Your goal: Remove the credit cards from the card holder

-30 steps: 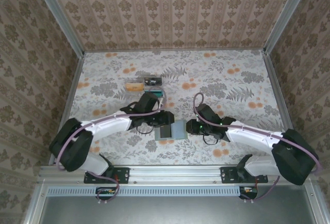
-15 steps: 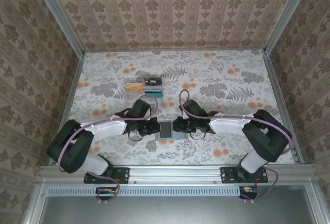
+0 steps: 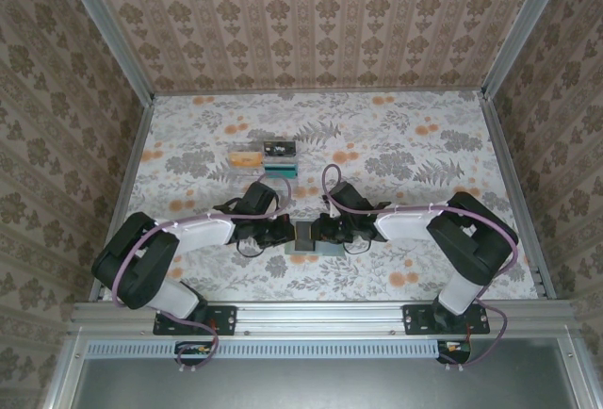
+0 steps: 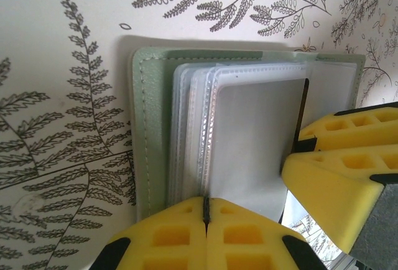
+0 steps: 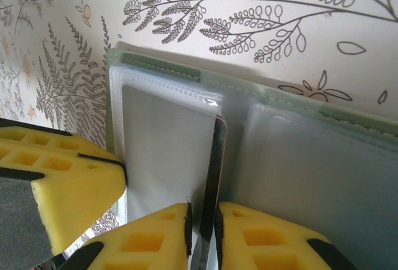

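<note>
K: Card holder (image 3: 303,239), a small soft sage-green bifold wallet, lies open and flat on the floral-printed table sheet (image 3: 424,164). It is on the near side of the clear plastic tray (image 3: 233,158), a little to the tray's right. Both arms meet at it.

M: Grip states?

K: Left gripper (image 4: 205,211): yellow pads pressed together, pinching the near edge of one leaf of the clear plastic sleeves (image 4: 193,127) bound into the card holder. Right gripper (image 5: 202,223): pads still part open, either side of the edge of a thin rectangular plastic credit card (image 5: 212,176). It shows edge-on, dark along that edge, slotted between sleeve leaves. How far out it is, I cannot tell.

M: How should the pull go?

K: My judgement: the left gripper anchors while the right gripper draws the credit card straight out through the sleeve mouth, slowly and in the card's own plane. A twist would likely bind the card in the seam or drag the whole card holder along. If the wallet lifts, stop and re-pin.

M: Look of the holder?

K: Green cover with pale stitching along the rim. Inside, several translucent leaves are stacked, their seams shiny, one face grey-white. How many cards sit inside, I cannot tell.
</note>
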